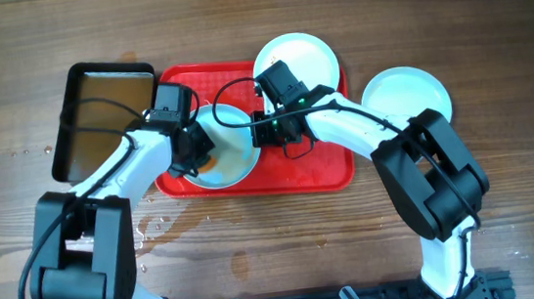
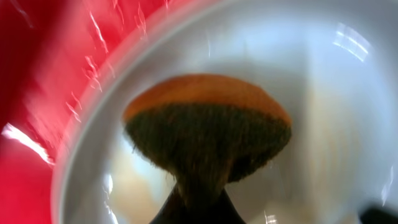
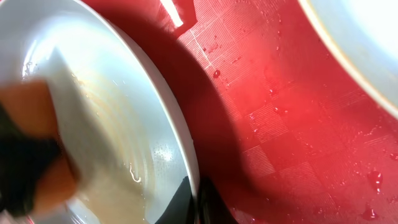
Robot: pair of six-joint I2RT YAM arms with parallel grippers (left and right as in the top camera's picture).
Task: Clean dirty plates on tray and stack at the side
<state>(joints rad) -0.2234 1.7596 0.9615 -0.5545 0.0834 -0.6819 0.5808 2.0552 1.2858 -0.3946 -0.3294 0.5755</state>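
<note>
A pale plate [image 1: 233, 153] streaked with orange-brown sauce is tilted up on the red tray [image 1: 318, 169]. My right gripper [image 1: 267, 130] is shut on its right rim; the right wrist view shows the rim pinched between the fingers [image 3: 193, 200]. My left gripper [image 1: 197, 158] is shut on an orange and dark green sponge [image 2: 208, 130] pressed against the plate's face [image 2: 336, 93]. A second plate [image 1: 299, 58] lies at the tray's far right corner. A third plate [image 1: 407, 95] lies on the table to the right.
A black metal pan [image 1: 107, 116] with brownish liquid stands left of the tray. Water drops lie on the wooden table in front of the tray [image 1: 170, 218]. The tray surface [image 3: 292, 124] is wet.
</note>
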